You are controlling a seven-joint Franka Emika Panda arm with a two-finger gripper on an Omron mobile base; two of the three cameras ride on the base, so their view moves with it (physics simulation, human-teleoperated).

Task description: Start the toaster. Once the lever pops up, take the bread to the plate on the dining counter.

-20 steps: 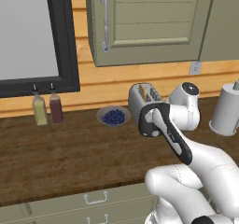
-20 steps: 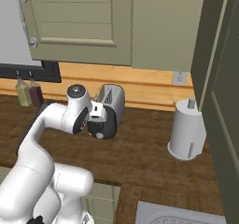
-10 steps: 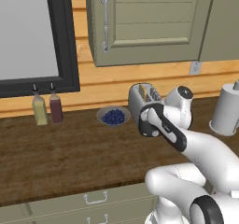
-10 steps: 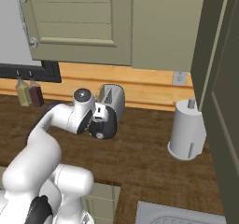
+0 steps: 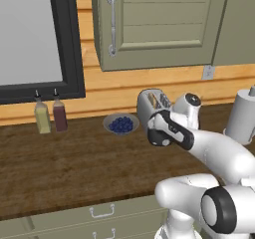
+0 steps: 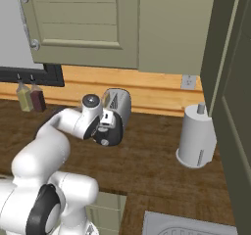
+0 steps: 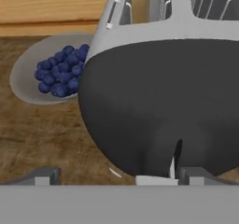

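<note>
The silver toaster (image 5: 149,105) stands at the back of the wood worktop against the wall, also seen as the toaster (image 6: 118,104). A tan edge of the bread (image 5: 153,100) shows in one slot. My gripper (image 5: 158,131) hovers right in front of the toaster's black end panel (image 7: 158,106), open, nothing between its fingers. In the hand view the fingertips (image 7: 44,175) stand wide apart at the bottom, and the pale lever (image 7: 153,180) with its dark vertical slot sits low on the panel between them. The plate and the dining counter are out of view.
A grey bowl of blueberries (image 5: 120,124) sits just left of the toaster, close to the hand. Two bottles (image 5: 51,116) stand further left. A paper towel roll (image 6: 196,136) is to the right. A wall cabinet (image 5: 149,24) hangs above.
The hand has stayed close in front of the toaster's end panel with its jaws wide. The wrist and forearm behind it have shifted a little toward the toaster.
</note>
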